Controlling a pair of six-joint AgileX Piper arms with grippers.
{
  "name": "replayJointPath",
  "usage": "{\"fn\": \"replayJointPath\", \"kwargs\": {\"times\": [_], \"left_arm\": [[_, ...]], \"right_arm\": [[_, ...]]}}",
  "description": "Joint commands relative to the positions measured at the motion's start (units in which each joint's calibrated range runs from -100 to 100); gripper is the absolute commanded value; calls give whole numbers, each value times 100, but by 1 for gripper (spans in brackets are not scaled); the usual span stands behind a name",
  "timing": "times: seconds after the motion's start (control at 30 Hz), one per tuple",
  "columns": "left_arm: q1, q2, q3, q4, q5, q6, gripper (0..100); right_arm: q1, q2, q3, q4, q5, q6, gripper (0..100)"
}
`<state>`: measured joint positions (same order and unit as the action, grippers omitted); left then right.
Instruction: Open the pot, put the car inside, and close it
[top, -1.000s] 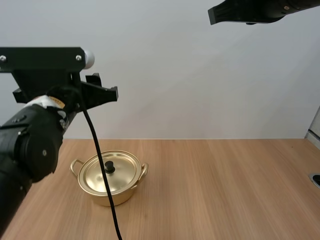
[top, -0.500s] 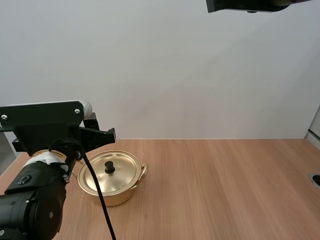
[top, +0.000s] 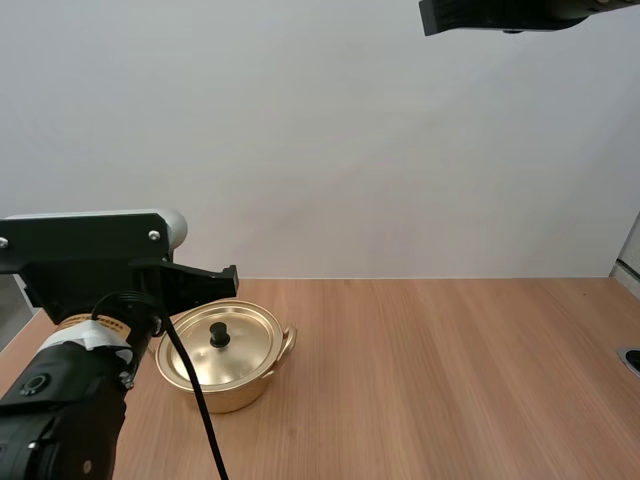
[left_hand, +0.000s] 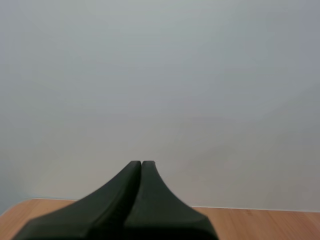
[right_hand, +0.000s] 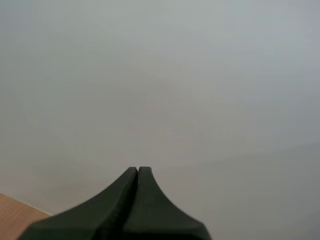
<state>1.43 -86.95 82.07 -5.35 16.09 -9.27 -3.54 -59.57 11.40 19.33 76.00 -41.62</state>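
Pressing flat against each other, the two fingers of the left gripper (left_hand: 141, 165) make one dark wedge with nothing between them. Past their tip lie a pale wall (left_hand: 160, 75) and a thin strip of the wooden table (left_hand: 260, 224). From the high view this gripper is held level and points away from the arm's base toward the wall. Its tip lines up with the far left rim of the pot (top: 222, 372) but is raised clear of it; whether it hangs directly over the pot cannot be told.

The right gripper (right_hand: 138, 171) is closed in the same way, its fingers meeting in a single wedge and carrying nothing, with plain wall beyond it. In the high view it hangs far up over the right half of the table, pointing toward the wall, well apart from the pot.

The pot is gold-coloured and sits upright on the left part of the table, near the back edge. Its lid (top: 235, 350) is on, lying flat, with a black knob (top: 219, 335) at its middle. A small handle (top: 288, 342) sticks out at the pot's right side.
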Motion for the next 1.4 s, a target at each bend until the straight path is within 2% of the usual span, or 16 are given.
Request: {"fn": "replayJointPath", "kwargs": {"times": [0.0, 0.23, 0.6, 1.13, 1.27, 1.37], "left_arm": [[-194, -107, 8, 14, 36, 3, 0], [-194, -141, 8, 236, 980, -39, 0], [-210, -190, 681, 441, 462, -218, 0], [-227, -354, 696, 441, 279, -218, 0], [-45, -674, 696, 441, 240, -218, 0], [-45, -965, 696, 441, 240, -218, 0]], "right_arm": [[-4, -1, 9, -21, 84, -10, 0], [-4, -1, 9, 37, 506, -10, 0], [-178, -234, 9, 193, 524, -10, 0], [-214, -507, 9, 513, 452, -163, 0], [-214, -507, 9, 586, 411, -163, 0], [-214, -507, 9, 675, 391, -163, 0]]}}
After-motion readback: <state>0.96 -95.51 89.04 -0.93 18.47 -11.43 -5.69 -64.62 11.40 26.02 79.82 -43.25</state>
